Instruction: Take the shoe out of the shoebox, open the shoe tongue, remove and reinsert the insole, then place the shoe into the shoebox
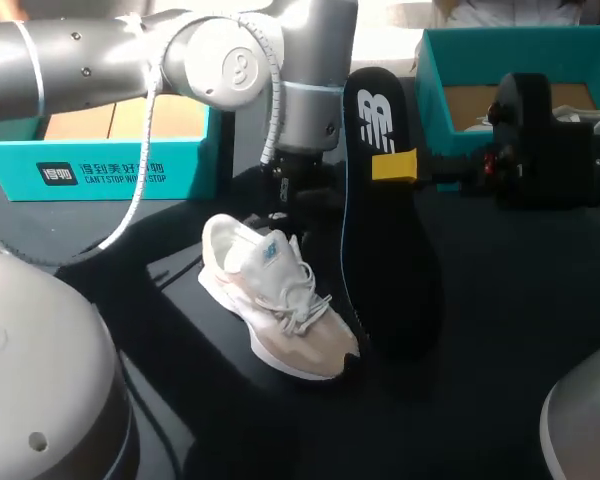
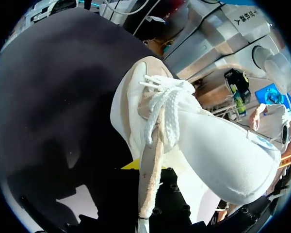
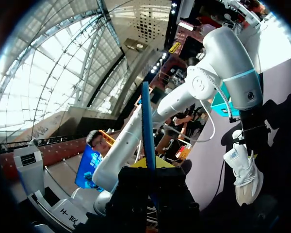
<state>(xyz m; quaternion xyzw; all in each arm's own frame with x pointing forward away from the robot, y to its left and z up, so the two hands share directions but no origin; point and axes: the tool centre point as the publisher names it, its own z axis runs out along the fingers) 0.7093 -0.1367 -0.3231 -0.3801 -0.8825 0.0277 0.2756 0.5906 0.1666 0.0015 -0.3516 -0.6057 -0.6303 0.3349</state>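
A white and beige sneaker (image 1: 277,292) lies on the dark table, toe toward the front. My left gripper (image 1: 291,203) stands over its heel end, shut on the edge of the shoe's opening. In the left wrist view the laces (image 2: 162,104) lie just ahead of the gripper (image 2: 146,175), with a beige strip of the shoe (image 2: 150,160) running down between the fingers. My right gripper (image 1: 393,165) is shut on the black insole (image 1: 392,240), held upright on edge just right of the shoe. The insole's blue edge (image 3: 146,121) rises from that gripper (image 3: 149,166).
A teal shoebox part (image 1: 110,165) stands at the back left, behind my left arm (image 1: 220,60). A second teal box (image 1: 432,70) sits at the back right, behind my right wrist (image 1: 540,145). A dark cloth (image 1: 500,330) covers the table.
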